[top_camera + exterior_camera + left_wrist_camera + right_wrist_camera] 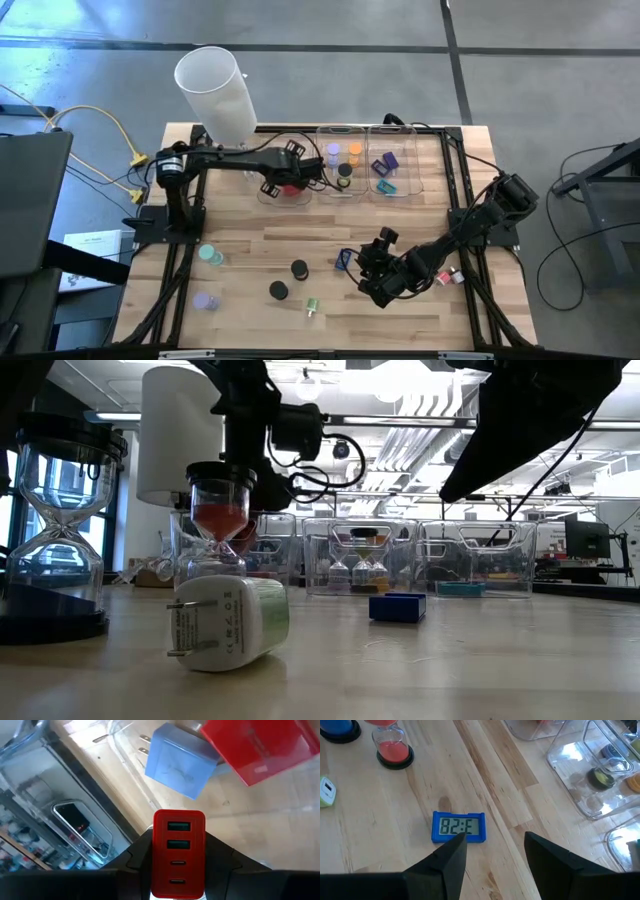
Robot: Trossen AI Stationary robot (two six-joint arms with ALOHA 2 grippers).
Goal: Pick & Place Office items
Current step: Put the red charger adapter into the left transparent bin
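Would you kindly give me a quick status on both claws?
Left claw shut on red charger, over left tray. Right claw open above blue clock. Nothing in the way.

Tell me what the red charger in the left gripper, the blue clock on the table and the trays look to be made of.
Red charger: likely smooth moulded plastic with a slight sheen and crisp port slots. Blue clock: apparently matte plastic frame around a grey glassy display. Trays: clear glossy plastic, see-through with bright reflections. Table: pale wood, visible grain and plank seams.

Left pincer (178, 865) clamped, right pincer (495, 852) agape.
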